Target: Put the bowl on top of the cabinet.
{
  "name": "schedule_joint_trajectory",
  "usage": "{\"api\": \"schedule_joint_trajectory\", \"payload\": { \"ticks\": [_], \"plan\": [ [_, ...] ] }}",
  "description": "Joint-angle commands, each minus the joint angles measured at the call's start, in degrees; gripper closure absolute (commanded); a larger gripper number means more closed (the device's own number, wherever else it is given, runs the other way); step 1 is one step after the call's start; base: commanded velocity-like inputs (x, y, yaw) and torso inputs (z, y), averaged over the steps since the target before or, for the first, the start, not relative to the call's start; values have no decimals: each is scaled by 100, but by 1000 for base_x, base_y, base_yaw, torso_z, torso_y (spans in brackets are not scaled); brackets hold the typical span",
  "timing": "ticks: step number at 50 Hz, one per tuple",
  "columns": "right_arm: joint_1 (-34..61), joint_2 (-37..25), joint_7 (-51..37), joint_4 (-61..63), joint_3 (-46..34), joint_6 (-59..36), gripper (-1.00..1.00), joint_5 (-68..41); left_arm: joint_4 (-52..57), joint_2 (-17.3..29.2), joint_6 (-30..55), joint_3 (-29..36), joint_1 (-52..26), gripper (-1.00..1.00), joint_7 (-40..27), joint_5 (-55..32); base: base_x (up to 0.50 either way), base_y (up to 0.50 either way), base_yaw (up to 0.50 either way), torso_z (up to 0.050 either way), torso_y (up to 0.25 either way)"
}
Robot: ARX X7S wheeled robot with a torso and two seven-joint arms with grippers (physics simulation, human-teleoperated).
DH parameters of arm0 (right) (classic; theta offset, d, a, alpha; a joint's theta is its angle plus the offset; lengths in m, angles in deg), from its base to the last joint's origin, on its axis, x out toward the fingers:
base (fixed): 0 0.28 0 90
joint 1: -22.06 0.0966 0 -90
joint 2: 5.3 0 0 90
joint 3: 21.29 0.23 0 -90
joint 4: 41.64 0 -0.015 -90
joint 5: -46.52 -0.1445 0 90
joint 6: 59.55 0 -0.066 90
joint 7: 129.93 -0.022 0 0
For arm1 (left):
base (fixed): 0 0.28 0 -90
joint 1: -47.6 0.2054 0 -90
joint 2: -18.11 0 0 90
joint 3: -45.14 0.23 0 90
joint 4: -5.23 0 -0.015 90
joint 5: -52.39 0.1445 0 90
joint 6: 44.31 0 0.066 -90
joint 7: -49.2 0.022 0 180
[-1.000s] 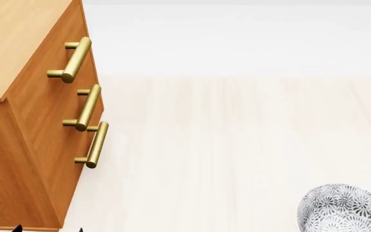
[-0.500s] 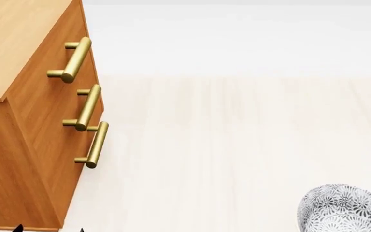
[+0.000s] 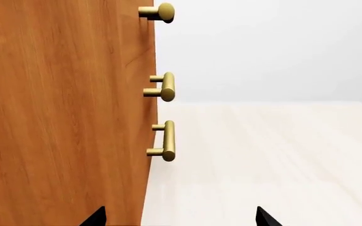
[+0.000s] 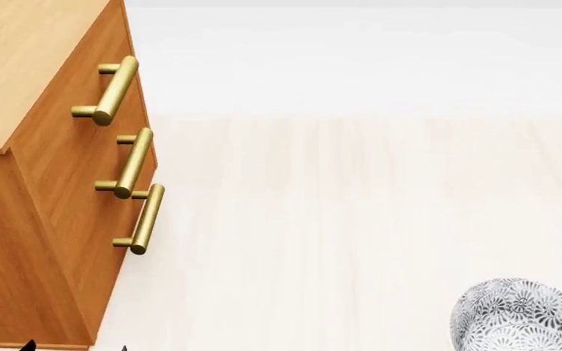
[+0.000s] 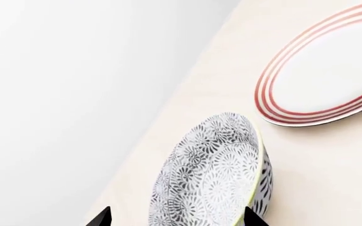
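The bowl [image 5: 216, 174] looks rigid, glazed, slippery and breakable; pinch its rim. Right fingers [image 5: 100, 217] spread open around it; left fingers [image 3: 96, 216] open, empty.

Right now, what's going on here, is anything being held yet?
Nothing is held. The bowl sits on the pale floor beside the red-ringed plate, with the right gripper open just in front of it. The left gripper is open, empty, facing the cabinet side. The cabinet top is bare where visible.
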Motion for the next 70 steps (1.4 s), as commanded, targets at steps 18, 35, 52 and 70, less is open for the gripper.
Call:
{"api": "schedule_joint_trajectory", "payload": {
  "ticks": [18, 35, 52, 70],
  "plan": [
    [131, 76, -113, -307, 219, 106, -100, -279, 0, -63, -24, -69, -4, -100, 65, 62, 0, 0, 0, 0, 0],
    [680, -15, -414, -969, 208, -76, -100, -406, -3, -37, -45, -36, 0, -100, 50, 39, 0, 0, 0, 0, 0],
    [1132, -79, -541, -1497, 126, -177, -100, -333, -45, -24, -42, 3, -33, -100, 40, 15, 0, 0, 0, 0, 0],
    [1510, -152, -541, -2037, 51, -371, -100, -472, -48, 0, -71, 40, -31, -100, 14, 11, 0, 0, 0, 0, 0]
  ]
}}
